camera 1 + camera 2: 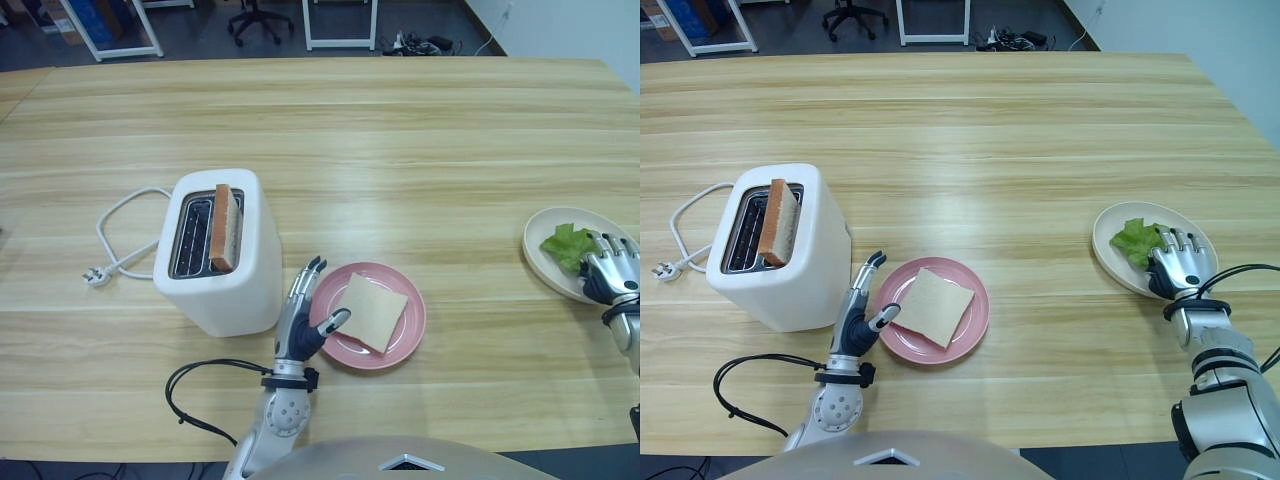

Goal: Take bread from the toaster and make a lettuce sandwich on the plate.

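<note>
On one light wooden table (400, 150) stands one white plastic toaster (225, 295) with two slots. There are two slices of bread: one browned slice (226, 228) and one pale square slice (373, 312). There are two plates: one round pink plate (410, 340) and one round cream plate (532, 252). There is one green lettuce leaf (565, 245), one white power cord (115, 215) with one plug, and several black cables (168, 388). There are two robot hands: one left hand (303, 320) and one right hand (608, 268).

Wooden table (400, 130), toaster (225, 290) (cord (97, 276) trailing), pink plate (410, 335), cream plate (1120, 275)
</note>
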`<state>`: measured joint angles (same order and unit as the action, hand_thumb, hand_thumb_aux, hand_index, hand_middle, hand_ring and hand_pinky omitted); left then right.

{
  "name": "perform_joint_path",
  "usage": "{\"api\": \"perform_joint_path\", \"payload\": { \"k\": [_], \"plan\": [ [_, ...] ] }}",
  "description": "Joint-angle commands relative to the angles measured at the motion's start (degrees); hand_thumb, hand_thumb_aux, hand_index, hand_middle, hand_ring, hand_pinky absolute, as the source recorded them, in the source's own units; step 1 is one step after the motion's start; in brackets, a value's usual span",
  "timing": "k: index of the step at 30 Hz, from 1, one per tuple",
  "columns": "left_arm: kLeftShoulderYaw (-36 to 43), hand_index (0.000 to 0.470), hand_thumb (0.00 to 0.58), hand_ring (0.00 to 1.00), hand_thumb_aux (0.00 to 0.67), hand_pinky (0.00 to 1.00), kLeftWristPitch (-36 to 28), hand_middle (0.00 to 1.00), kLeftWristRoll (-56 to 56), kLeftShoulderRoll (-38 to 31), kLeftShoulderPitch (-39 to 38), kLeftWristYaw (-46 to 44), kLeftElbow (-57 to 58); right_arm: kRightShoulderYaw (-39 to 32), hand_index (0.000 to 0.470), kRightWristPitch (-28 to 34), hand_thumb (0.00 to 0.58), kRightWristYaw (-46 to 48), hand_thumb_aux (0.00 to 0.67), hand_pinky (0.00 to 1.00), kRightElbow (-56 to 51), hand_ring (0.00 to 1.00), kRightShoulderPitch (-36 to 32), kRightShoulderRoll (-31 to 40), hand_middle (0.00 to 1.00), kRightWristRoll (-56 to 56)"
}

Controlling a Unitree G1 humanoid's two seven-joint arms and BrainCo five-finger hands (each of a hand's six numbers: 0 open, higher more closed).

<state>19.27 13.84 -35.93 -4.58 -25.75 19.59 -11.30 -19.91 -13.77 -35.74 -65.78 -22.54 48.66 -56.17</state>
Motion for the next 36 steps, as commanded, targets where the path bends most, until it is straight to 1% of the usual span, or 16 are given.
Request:
{"api": "perform_joint_path", "payload": {
  "k": [1,8,11,12,13,18,21,30,31,33,34,35,36],
  "plan": [
    [0.6,0.0,0.0,0.0,0.0,0.0,-0.6,0.0,-0.8,0.3,-0.7,0.3,-0.4,-0.4,0.47,-0.8,0.58,-1.5,0.67,0.0,2.2,0.0,0.1,1.4,0.0,2.3],
    [0.6,0.0,0.0,0.0,0.0,0.0,-0.6,0.0,-1.5,0.9,-2.1,2.5,-0.2,0.7,0.47,-1.7,0.58,-2.3,0.67,0.0,10.0,0.0,1.6,3.4,0.0,5.5],
    [0.7,0.0,0.0,0.0,0.0,0.0,-0.6,0.0,-1.6,0.9,-2.1,2.8,0.0,0.0,0.47,-1.0,0.58,-1.6,0.67,0.0,9.3,0.0,1.2,3.4,0.0,5.7],
    [0.8,0.0,0.0,0.0,0.0,0.0,-0.6,0.0,-1.7,0.9,-2.0,2.7,0.1,-0.5,0.247,-0.6,0.449,-1.2,0.352,0.0,8.0,0.0,0.6,3.2,0.0,5.3],
    [0.8,0.0,0.0,0.0,0.0,0.0,-0.6,0.0,-1.7,0.9,-1.9,2.7,0.3,-1.1,0.0,-0.3,0.0,-0.7,0.0,0.0,6.1,0.0,-0.2,2.9,0.0,5.0],
    [0.8,0.0,0.0,0.0,0.0,0.0,-0.6,0.0,-1.8,0.8,-2.0,2.7,0.3,-4.0,0.0,0.4,0.0,1.8,0.0,0.0,-2.6,0.0,-4.5,1.9,0.0,3.9],
    [0.8,0.0,0.0,0.0,0.0,0.0,-0.6,0.0,-1.9,0.7,-2.3,2.7,0.2,-5.8,0.0,0.6,0.0,2.7,0.0,0.0,-6.1,0.0,-6.2,1.6,0.0,3.9],
    [0.7,0.0,0.0,0.0,0.0,0.0,-0.8,0.0,-2.1,0.5,-3.4,2.3,-1.0,-9.9,0.002,1.6,0.005,4.2,0.003,0.0,-10.5,0.0,-8.1,-0.6,0.0,3.9],
    [0.7,0.0,0.0,0.0,0.0,0.0,-0.8,0.0,-2.2,0.5,-3.5,2.3,-1.1,-10.3,0.015,1.7,0.036,4.3,0.021,0.0,-10.7,0.0,-8.2,-0.7,0.0,3.9],
    [0.8,0.0,0.0,0.0,0.0,0.0,-0.9,0.0,-2.3,0.4,-3.7,2.2,-1.4,-10.9,0.074,2.0,0.168,4.5,0.105,0.0,-11.0,0.0,-8.5,-1.0,0.0,4.0],
    [0.9,0.0,0.0,0.0,0.0,0.0,-1.0,0.0,-2.4,0.4,-3.9,2.2,-1.4,-11.2,0.258,2.1,0.462,4.6,0.368,0.0,-11.1,0.0,-8.6,-1.2,0.0,4.1],
    [0.9,0.0,0.0,0.0,0.0,0.0,-0.9,0.0,-2.5,0.4,-4.0,2.2,-1.5,-11.2,0.317,1.9,0.519,4.8,0.452,0.0,-11.3,0.0,-8.7,-1.3,0.0,4.4],
    [1.0,0.0,0.0,0.0,0.0,0.0,-0.9,0.0,-2.5,0.4,-4.1,2.2,-1.5,-11.3,0.453,1.8,0.579,4.9,0.646,0.0,-11.4,0.0,-8.8,-1.3,0.0,4.6]
  ]
}}
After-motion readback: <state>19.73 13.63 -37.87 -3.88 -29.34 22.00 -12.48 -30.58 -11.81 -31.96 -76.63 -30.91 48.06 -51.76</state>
